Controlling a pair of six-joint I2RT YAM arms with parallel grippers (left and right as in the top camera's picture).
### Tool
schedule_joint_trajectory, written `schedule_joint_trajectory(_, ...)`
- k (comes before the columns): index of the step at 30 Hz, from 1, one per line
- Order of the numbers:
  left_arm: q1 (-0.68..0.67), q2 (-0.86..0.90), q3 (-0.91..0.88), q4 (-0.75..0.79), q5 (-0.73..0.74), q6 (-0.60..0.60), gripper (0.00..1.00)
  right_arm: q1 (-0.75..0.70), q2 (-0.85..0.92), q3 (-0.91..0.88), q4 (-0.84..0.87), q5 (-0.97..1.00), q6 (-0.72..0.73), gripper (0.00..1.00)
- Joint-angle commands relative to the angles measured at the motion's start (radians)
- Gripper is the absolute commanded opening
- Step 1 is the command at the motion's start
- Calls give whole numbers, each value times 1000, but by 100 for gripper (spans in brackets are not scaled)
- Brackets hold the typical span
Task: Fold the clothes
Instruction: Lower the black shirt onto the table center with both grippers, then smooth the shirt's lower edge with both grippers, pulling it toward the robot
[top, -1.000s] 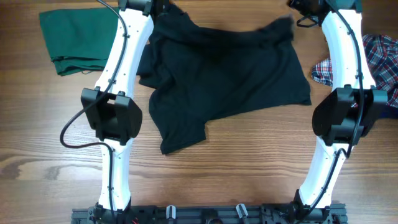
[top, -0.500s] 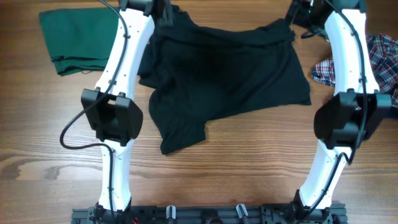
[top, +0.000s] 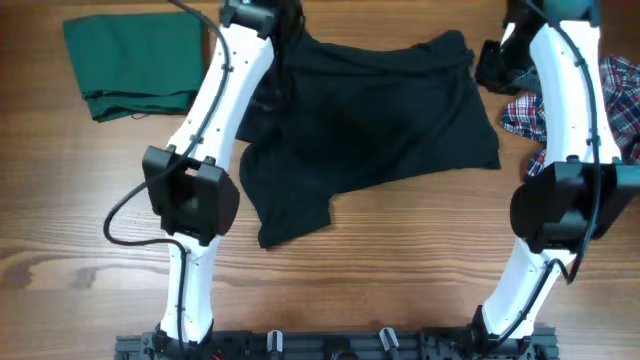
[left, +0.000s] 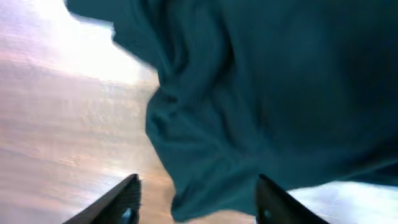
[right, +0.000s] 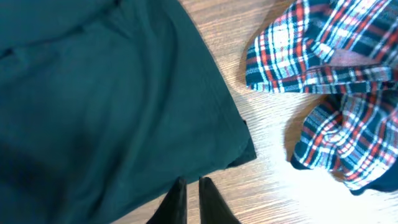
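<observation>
Although the black polo shirt (top: 380, 130) is spread over the far middle of the table (top: 400, 260), it is rumpled, with one sleeve trailing toward the near edge. No fold is judged to be made yet, so flattening and every fold are left to be done. The left gripper (left: 198, 200) is held over the shirt's far left edge, half open and closing with nothing pinched, and the right gripper (right: 193, 199), just beside the far right corner, is drawn almost together with nothing held. No containers are seen; the green garment (top: 135, 60) and the plaid shirt (right: 336, 93) are left at the sides.
</observation>
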Motion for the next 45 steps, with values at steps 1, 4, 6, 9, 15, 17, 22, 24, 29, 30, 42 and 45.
schedule_joint_trajectory(1, -8, -23, -128, -4, 33, -1, 26, -3, -5, -99, 84, 6, -33, 4)
schedule_joint_trajectory(4, -8, -23, -205, 12, 34, -2, 4, -7, -5, -167, 172, -5, -51, 4)
schedule_joint_trajectory(6, -12, -23, -241, 48, 58, -1, 4, -7, -5, -209, 232, -5, -51, 4)
schedule_joint_trajectory(9, -22, -23, -291, 87, 117, 0, 4, -7, -5, -257, 288, -5, -50, 4)
schedule_joint_trajectory(15, -92, -23, -441, 122, 153, -1, 4, -8, -3, -319, 317, -5, -62, 4)
schedule_joint_trajectory(17, -117, -23, -502, 154, 153, -2, 4, -10, -3, -351, 341, -5, -69, 4)
schedule_joint_trajectory(22, -146, -23, -567, 194, 175, -28, 4, -17, -3, -422, 397, -5, -76, 4)
schedule_joint_trajectory(24, -156, -23, -577, 205, 175, -28, 4, -20, -3, -438, 418, -5, -76, 4)
schedule_joint_trajectory(29, -168, -23, -623, 281, 175, -28, 4, -21, -2, -453, 476, -5, -74, 4)
schedule_joint_trajectory(30, -169, -23, -629, 286, 175, -29, 4, -21, -2, -453, 478, -5, -73, 4)
schedule_joint_trajectory(42, -169, -23, -705, 303, 175, -27, 4, -21, -2, -607, 560, -5, -72, 4)
schedule_joint_trajectory(45, -169, -23, -707, 296, 175, -27, 4, -21, -2, -641, 570, -5, -69, 4)
